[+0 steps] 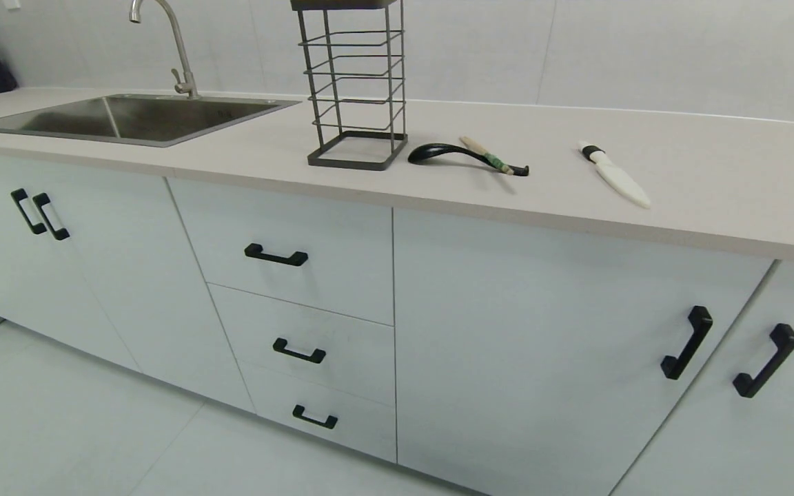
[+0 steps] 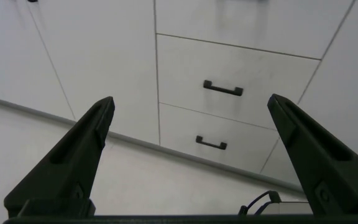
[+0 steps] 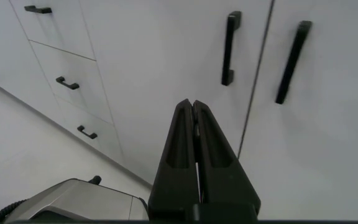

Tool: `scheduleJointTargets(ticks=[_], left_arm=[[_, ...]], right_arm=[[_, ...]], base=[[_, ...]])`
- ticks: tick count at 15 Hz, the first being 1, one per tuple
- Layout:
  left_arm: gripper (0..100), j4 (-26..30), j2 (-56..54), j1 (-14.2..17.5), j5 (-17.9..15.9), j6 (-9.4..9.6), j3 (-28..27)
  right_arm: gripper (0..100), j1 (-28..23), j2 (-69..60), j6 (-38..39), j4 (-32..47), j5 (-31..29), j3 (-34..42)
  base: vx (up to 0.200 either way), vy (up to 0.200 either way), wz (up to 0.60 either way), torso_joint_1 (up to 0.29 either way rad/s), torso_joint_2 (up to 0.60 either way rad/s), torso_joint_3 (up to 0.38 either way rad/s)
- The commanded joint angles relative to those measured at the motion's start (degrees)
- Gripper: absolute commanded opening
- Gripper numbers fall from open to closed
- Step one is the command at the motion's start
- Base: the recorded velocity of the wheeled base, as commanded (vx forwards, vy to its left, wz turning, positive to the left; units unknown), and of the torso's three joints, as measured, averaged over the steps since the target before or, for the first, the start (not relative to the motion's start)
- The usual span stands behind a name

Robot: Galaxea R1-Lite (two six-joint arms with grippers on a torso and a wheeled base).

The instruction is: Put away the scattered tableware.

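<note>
Hanging low before the white cabinet fronts, the left gripper (image 2: 191,102) has its fingers spread wide and holds nothing. Two drawer fronts with black handles face it. The right gripper (image 3: 193,106) sits at a similar height with its fingers pressed together, also holding nothing. It faces a pair of cabinet doors with two upright black handles (image 3: 230,48).

The grey floor (image 1: 59,427) lies nearest in the head view. Above it stands the cabinet run: a stack of three drawers (image 1: 300,310) at centre-left, and doors to either side of the stack.

The pale counter (image 1: 714,172) runs across the top of the cabinets. Three items of tableware lie loose on it.
- A white knife (image 1: 617,178) with a black band lies flat to the right, well apart from the others, pointing toward the near edge.
- A black spoon (image 1: 431,152) lies at centre, bowl to the left, handle arching right.
- A wooden stick (image 1: 477,148) with a green band lies across the spoon's handle, touching it near the handle's right end.

Just left of the spoon stands a black wire rack (image 1: 352,163), upright. No tableware can be seen inside it.

Farther left, a steel sink (image 1: 245,118) is set into the counter, with a curved tap (image 1: 178,41) at its far rim. A tiled wall closes the scene.
</note>
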Motion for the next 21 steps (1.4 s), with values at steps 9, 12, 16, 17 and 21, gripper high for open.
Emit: scheduleJointTargets(ticks=[9, 12, 16, 17, 21], left_arm=[[100, 0.07, 0.07, 0.01, -0.68, 2.12, 0.00], [100, 0.07, 0.07, 0.01, -0.77, 2.03, 0.00], [100, 0.07, 0.07, -0.07, -1.30, 2.03, 0.00], [100, 0.07, 0.07, 0.01, -1.38, 2.03, 0.00], [100, 0.07, 0.07, 0.01, -1.38, 2.29, 0.00]], right_arm=[[0, 0.01, 0.13, 0.46, -0.31, -0.42, 0.08], [0, 0.01, 0.13, 0.19, -0.31, -0.42, 0.08], [0, 0.01, 0.13, 0.63, -0.31, -0.42, 0.08], [0, 0.01, 0.13, 0.63, -0.31, -0.42, 0.08], [0, 0.01, 0.13, 0.55, -0.31, -0.42, 0.17]], base=[[0.000, 0.022, 0.00, 0.000, 0.00, 0.000], [0.000, 0.000, 0.00, 0.000, 0.00, 0.000], [0.150, 0.100, 0.00, -0.001, 0.00, 0.001], [0.200, 0.000, 0.00, 0.002, 0.00, 0.007], [0.000, 0.000, 0.00, 0.000, 0.00, 0.000]])
